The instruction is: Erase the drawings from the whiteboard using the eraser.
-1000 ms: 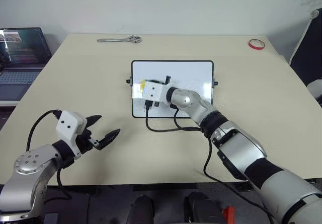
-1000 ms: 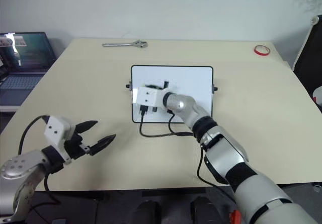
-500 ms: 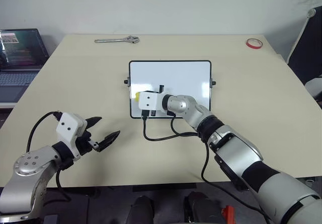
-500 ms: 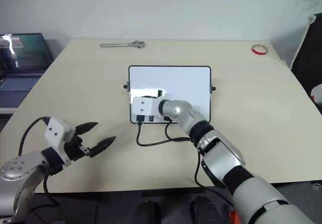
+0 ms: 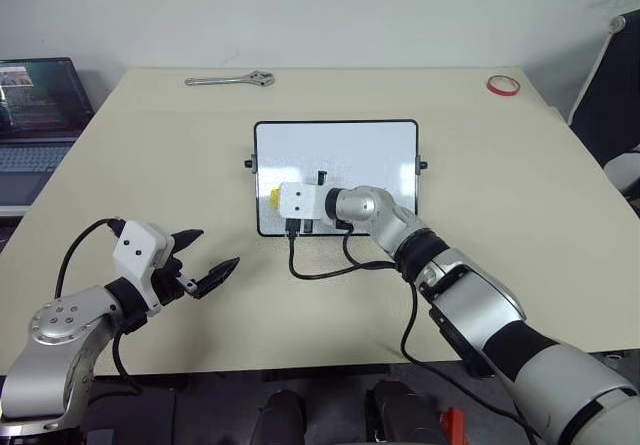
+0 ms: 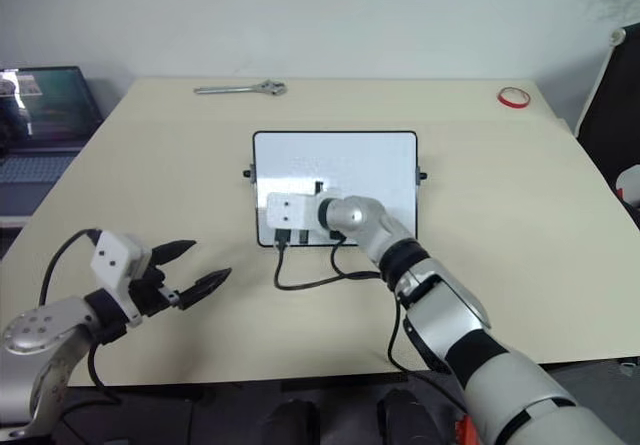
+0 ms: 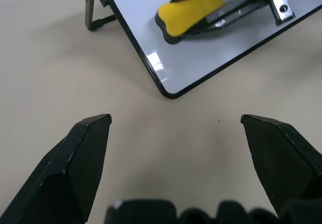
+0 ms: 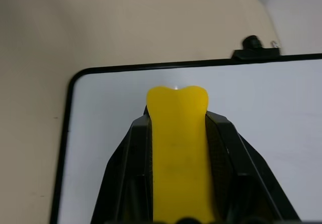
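Note:
The whiteboard [image 5: 350, 150] stands tilted on small black feet at the middle of the table. My right gripper [image 5: 283, 198] is shut on the yellow eraser [image 5: 274, 197], which lies against the board near its near left corner. In the right wrist view the eraser [image 8: 178, 133] sits between the two black fingers over the white surface. The drawings are out of view; the board surface I see is plain white. My left gripper [image 5: 218, 248] hovers open over the table, near and to the left of the board, holding nothing. The left wrist view shows the eraser [image 7: 193, 10] on the board.
A metal wrench [image 5: 228, 80] lies at the far edge of the table and a red tape ring [image 5: 503, 85] at the far right corner. A laptop [image 5: 40, 105] sits to the left. A black cable [image 5: 320, 265] loops on the table before the board.
My right gripper has slid the eraser down the board toward its near left corner and turned more to the left. The left gripper has stayed put.

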Available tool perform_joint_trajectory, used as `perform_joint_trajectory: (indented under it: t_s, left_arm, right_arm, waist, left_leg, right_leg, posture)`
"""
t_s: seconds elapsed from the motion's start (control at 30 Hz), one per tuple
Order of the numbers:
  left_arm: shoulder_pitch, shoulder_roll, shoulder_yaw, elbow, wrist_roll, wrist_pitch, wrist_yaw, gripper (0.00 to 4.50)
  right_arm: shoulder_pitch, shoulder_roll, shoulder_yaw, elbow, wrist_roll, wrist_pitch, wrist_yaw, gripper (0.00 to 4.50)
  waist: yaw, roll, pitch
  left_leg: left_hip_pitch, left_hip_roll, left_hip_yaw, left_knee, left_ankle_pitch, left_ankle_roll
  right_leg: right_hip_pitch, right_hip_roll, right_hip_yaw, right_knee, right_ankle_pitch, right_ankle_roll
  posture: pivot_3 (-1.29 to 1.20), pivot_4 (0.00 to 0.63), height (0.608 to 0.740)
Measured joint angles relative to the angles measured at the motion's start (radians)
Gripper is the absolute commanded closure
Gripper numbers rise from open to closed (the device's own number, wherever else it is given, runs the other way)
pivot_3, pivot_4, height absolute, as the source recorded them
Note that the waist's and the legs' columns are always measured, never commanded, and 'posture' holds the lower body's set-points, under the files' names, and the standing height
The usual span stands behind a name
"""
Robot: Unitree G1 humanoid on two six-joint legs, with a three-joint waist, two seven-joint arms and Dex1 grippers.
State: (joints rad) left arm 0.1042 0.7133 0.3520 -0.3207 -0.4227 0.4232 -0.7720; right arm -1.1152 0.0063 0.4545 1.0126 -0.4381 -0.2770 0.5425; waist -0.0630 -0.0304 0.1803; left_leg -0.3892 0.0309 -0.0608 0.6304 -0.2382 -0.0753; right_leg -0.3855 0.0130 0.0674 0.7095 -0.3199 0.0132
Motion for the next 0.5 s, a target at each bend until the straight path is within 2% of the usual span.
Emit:
perform_joint_trajectory:
  t_s: [0.17,0.23,0.5]
  left_arm:
    - [0.0,0.0,-0.003,0.008,0.002,-0.005,-0.006,0.0]
    - [0.0,0.0,-0.003,0.02,0.004,-0.013,-0.007,0.0]
    - [-0.02,0.002,-0.02,0.064,0.008,-0.042,-0.037,0.0]
  right_arm:
    - [0.002,-0.064,-0.04,-0.014,-0.002,-0.015,-0.189,3.41]
    - [0.004,-0.115,-0.057,-0.033,0.0,-0.022,-0.205,3.41]
    - [0.199,-0.189,0.023,-0.254,0.01,-0.036,0.06,3.41]
  waist:
    - [0.016,0.0,0.0]
    - [0.019,-0.001,-0.001]
    - [0.009,-0.001,-0.001]
  left_leg:
    - [-0.001,-0.001,-0.002,0.001,0.001,0.0]
    - [0.0,-0.001,-0.002,0.001,0.001,0.0]
    - [0.015,-0.001,-0.001,-0.001,0.001,0.0]
  right_leg:
    - [0.0,-0.001,-0.002,0.001,0.0,0.0]
    - [0.001,-0.001,-0.002,0.0,0.0,0.0]
    - [0.016,0.0,-0.001,-0.005,-0.001,0.0]
  posture:
    - [0.0,0.15,0.74]
    - [0.0,0.15,0.74]
    - [0.0,0.15,0.74]
